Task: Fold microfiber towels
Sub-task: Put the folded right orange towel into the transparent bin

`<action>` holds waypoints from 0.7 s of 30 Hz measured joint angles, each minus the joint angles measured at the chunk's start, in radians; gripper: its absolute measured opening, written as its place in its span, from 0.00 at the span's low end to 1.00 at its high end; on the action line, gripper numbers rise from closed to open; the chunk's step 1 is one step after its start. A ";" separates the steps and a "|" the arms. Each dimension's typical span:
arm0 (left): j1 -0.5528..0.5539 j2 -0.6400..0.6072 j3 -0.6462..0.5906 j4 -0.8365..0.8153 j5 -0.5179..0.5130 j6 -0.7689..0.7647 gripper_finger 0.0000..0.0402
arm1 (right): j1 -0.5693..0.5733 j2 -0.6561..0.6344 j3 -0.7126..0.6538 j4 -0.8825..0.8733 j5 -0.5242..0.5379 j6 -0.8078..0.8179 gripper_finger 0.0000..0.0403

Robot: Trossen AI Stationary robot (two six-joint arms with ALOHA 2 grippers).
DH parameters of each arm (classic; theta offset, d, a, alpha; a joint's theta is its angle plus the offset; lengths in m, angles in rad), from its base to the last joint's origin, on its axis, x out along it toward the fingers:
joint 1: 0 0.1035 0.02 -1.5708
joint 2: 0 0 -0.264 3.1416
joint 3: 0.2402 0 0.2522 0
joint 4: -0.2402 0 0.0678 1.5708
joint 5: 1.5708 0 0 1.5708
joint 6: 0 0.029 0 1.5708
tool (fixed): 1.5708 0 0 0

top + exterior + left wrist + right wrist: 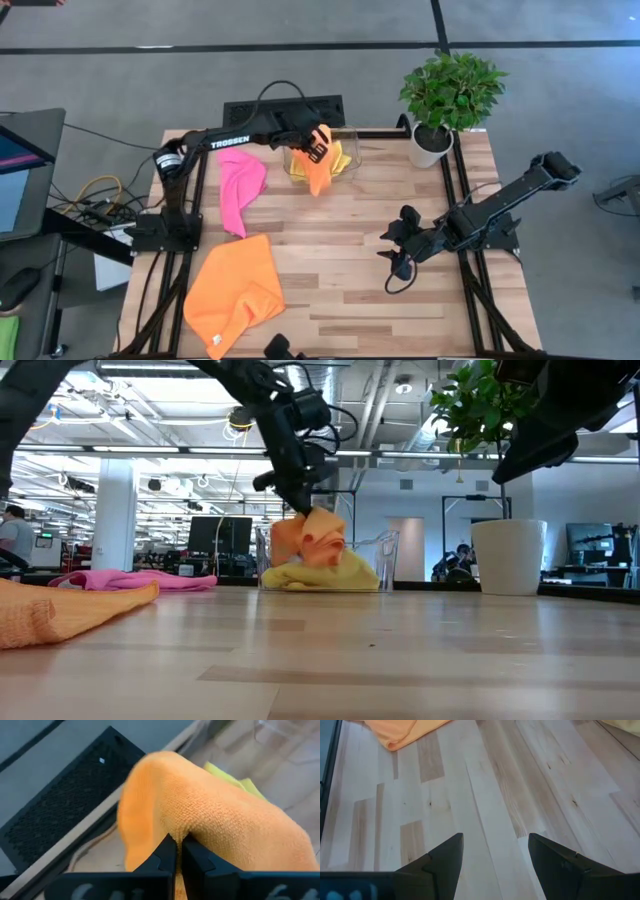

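Cloth is what I have to deal with here, soft and light, and it will sag from wherever I pinch it. My left gripper (318, 143) is clamped tight on an orange towel (318, 172) that hangs limp at the clear bin (351, 152) near the table's (340, 250) far edge; in the left wrist view my fingertips (170, 851) pinch a small ridge of its nubbly weave. A yellow towel (320, 574) lies bunched in the bin beneath it. I judge a single mid-cloth pinch like this lets the towel dangle in a bundle; a corner or hem would be the better hold, since it lets the cloth hang flat before I lay it down. The pile looks grippy, not slick, so slipping seems a small risk, and nothing here can break.

A pink towel (241, 185) lies crumpled on the left side of the table, and a second orange towel (234, 290) is spread, partly doubled over, at the near left. My right gripper (400, 250) hovers with its fingers spread wide and empty over bare wood on the right half, well apart from every towel.

For writing, "TROSSEN" reads in white on my left arm (230, 143). The near-left orange towel shows a small white tag, and any others could be hidden in the folds.
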State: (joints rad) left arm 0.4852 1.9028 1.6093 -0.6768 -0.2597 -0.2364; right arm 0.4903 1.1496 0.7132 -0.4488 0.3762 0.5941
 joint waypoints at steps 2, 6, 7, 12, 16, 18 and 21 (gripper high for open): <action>-0.001 0.014 0.000 0.004 0.002 0.015 0.00 | -0.001 0.000 0.000 0.005 0.000 0.000 0.62; -0.011 0.015 -0.001 0.039 -0.046 0.059 0.00 | -0.001 0.000 0.000 0.008 0.000 0.000 0.62; -0.013 0.008 -0.001 0.049 -0.065 0.068 0.00 | -0.001 0.000 0.000 0.008 0.000 0.000 0.62; -0.012 -0.008 0.100 0.000 -0.100 0.093 0.00 | -0.002 0.000 0.000 0.014 0.000 0.000 0.62; -0.010 -0.009 0.195 0.001 -0.182 0.138 0.00 | -0.002 0.000 0.000 0.016 0.000 0.000 0.62; -0.010 -0.009 0.241 0.004 -0.231 0.152 0.00 | -0.002 0.000 0.000 0.015 0.001 0.000 0.62; -0.008 -0.010 0.284 0.013 -0.281 0.155 0.00 | -0.001 0.000 0.000 0.015 0.000 0.000 0.62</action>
State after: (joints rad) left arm 0.4770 1.8923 1.8934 -0.6636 -0.5411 -0.0818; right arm 0.4889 1.1499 0.7132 -0.4334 0.3763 0.5941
